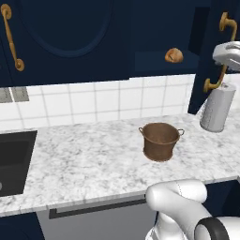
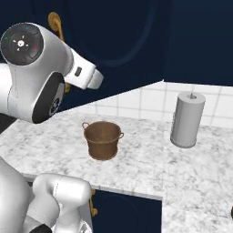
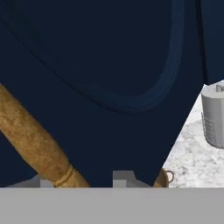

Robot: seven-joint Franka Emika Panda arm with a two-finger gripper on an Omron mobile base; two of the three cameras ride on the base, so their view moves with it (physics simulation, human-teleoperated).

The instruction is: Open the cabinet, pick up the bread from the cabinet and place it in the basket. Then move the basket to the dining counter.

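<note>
The cabinet's right door stands swung open, and its arched panel is close in front of the hand. The bread, a small golden-brown lump, lies on the shelf inside. My gripper is open, with the brass handle running slantwise between its jaws and a gap on one side. In the left base view the white hand is at that handle. The copper basket stands upright on the marble worktop below and holds nothing. The dining counter is out of view.
A tall grey cylinder stands on the worktop to the right of the basket. A black sink is set in at the far left. The left cabinet door is closed, and white tiles line the wall.
</note>
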